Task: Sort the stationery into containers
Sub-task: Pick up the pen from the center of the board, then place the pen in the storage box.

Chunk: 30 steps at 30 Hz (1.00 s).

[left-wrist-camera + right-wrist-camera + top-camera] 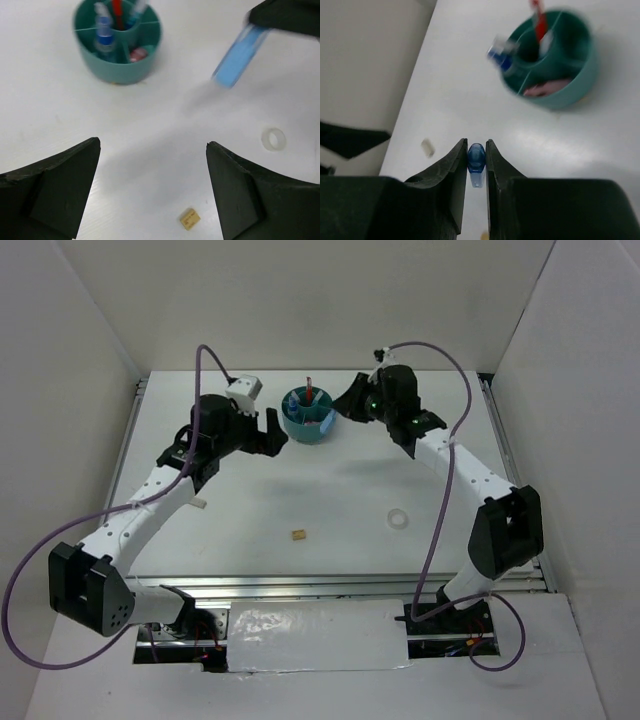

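White table (330, 510), translucent blue pen (476, 159) pinched in right end effector (476, 145)

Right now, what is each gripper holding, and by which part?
The right gripper pinches a blue pen-like item near one end; the left gripper holds nothing.

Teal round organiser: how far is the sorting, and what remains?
Done: blue-white pens, a red stick and a pink eraser sit in the round teal plastic organiser. In hand: the right gripper is shut on a light blue item. To do: the clear tape ring, tan block and a pale scrap lie outside it; the left gripper is open.
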### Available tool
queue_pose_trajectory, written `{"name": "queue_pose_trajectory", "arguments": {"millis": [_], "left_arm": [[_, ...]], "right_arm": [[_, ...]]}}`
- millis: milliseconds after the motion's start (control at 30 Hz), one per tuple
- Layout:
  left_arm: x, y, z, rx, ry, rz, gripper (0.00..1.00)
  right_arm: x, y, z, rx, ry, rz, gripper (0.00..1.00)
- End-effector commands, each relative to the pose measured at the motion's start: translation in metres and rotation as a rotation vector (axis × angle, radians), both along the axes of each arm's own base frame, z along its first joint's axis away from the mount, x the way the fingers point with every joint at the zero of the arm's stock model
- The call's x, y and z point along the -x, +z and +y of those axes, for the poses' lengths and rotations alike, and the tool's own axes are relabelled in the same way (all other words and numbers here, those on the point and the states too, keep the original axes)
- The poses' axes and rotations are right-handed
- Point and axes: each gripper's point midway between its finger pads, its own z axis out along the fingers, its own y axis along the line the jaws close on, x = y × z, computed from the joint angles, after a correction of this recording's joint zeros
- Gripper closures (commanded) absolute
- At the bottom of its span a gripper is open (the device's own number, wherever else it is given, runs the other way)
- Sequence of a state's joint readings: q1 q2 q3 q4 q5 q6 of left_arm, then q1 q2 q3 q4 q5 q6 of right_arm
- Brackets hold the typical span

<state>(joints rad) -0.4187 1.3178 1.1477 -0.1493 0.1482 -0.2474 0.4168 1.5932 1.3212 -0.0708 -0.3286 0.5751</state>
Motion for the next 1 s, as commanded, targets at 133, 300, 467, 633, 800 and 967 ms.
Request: {"name": "queue_pose_trajectory", "arguments": {"millis": [133,300,467,633,800,967], "left_arm": [[-0.033,0.016,0.059,0.085,0.213,-0.025,0.01],[-0.046,0.005,0.084,0.064,0.258,0.034,0.01],[-0.054,0.003,0.11,0.097,0.267,0.053,0.01],[-0.057,-0.007,0.12,0.142,0.29,0.087,0.01],[-0.056,-0.014,0.13,0.166,0.337,0.091,0.01],[-0.052,-0.024,0.137,0.17,0.363,0.108,0.01]], "right_arm": [[-0.092,0.046,-0.054,0.131,-0.451,-0.219,1.0],[-0.114,0.037,-0.045,0.167,-0.532,-0.231,1.0],[-0.129,0.012,-0.031,0.193,-0.515,-0.224,1.0],[-0.13,-0.008,-0.019,0.202,-0.486,-0.207,1.0],[-0.138,-0.021,-0.01,0.191,-0.47,-0.18,1.0],[-0.141,-0.026,0.0,0.176,-0.451,-0.172,1.0]]}}
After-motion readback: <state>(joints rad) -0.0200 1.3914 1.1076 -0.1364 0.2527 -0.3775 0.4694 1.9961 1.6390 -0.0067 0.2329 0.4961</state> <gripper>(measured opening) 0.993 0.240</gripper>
